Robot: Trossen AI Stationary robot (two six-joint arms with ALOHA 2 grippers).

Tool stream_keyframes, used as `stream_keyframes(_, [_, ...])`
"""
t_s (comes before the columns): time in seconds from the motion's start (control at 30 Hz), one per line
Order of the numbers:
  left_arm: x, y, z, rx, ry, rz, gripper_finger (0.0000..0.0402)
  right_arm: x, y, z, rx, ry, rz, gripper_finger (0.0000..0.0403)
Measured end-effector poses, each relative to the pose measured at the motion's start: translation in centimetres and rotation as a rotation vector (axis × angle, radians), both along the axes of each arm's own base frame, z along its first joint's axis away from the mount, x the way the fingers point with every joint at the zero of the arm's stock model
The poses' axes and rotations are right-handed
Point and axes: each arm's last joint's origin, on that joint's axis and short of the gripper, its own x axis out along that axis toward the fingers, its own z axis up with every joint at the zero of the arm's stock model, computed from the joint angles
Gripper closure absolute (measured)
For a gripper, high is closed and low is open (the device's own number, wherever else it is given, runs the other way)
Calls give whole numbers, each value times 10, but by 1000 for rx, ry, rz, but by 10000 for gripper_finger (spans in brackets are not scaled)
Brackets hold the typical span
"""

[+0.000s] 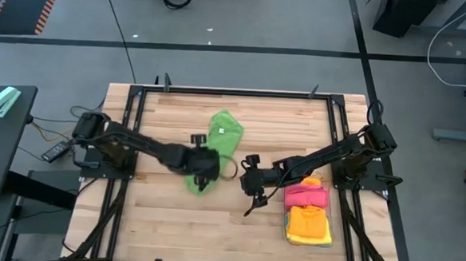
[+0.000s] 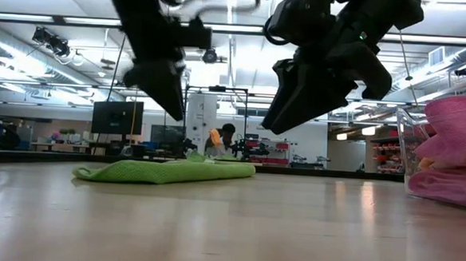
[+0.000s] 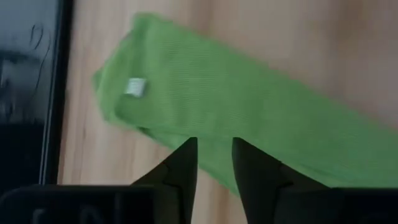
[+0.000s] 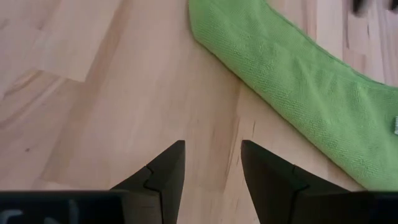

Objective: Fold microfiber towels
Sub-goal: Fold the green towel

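A green microfiber towel (image 1: pixel 223 136) lies flat on the wooden table as a long folded strip, with a small white tag (image 3: pixel 134 86) near one end. My left gripper (image 3: pixel 214 152) hangs open just above the strip's near end (image 1: pixel 197 182), clear of it in the low view (image 2: pixel 176 110). My right gripper (image 4: pixel 212 152) is open over bare wood to the right of the strip (image 1: pixel 251 187) and holds nothing. A stack of pink, orange and yellow towels (image 1: pixel 309 210) rests on the table at the near right.
Black frame rails (image 1: pixel 219 91) run along the table's edges. The pink towels (image 2: pixel 456 150) stand at the right in the low view, with a clear plastic wall (image 2: pixel 402 143) beside them. Bare wood (image 1: pixel 156 222) lies at the near left. A person (image 2: pixel 226 136) is far behind.
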Motion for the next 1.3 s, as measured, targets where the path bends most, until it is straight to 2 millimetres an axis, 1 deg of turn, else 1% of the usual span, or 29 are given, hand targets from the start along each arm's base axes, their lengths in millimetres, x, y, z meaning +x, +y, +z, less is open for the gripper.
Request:
stream_keyframes(0.1, [5,24,-6,-18,17,70,282,-4,-1,-3,-12,47,-1,238])
stream_keyframes(0.17, [7,40,-13,-56,9,85,278,-9,-2,-4,-23,100,-5,238])
stream_keyframes(0.3, [8,67,-29,-118,-61,60,283,-17,-5,-2,-43,152,-34,238])
stream_keyframes(0.4, [5,88,-37,-119,-104,101,290,-17,-5,2,-37,131,-43,238])
stream_keyframes(0.53, [1,108,-40,-139,-136,159,286,-18,-5,4,-36,129,-44,238])
stream_keyframes(0.73, [-2,134,-40,-208,-184,199,256,-18,-6,3,-36,123,-43,238])
stream_keyframes(0.9, [-4,148,-41,-221,-211,228,240,-20,-6,-2,-36,120,-41,238])
stream_keyframes(1.07, [-1,152,-47,-221,-218,224,248,-21,-7,-6,-36,111,-38,238])
stream_keyframes(1.17, [2,152,-52,-214,-213,210,268,-21,-7,-6,-35,108,-38,238])
stream_keyframes(1.23, [2,151,-52,-214,-210,208,294,-21,-6,-5,-33,101,-38,238])
stream_keyframes(1.3, [3,150,-50,-212,-219,202,329,-21,-6,-5,-34,100,-37,238])
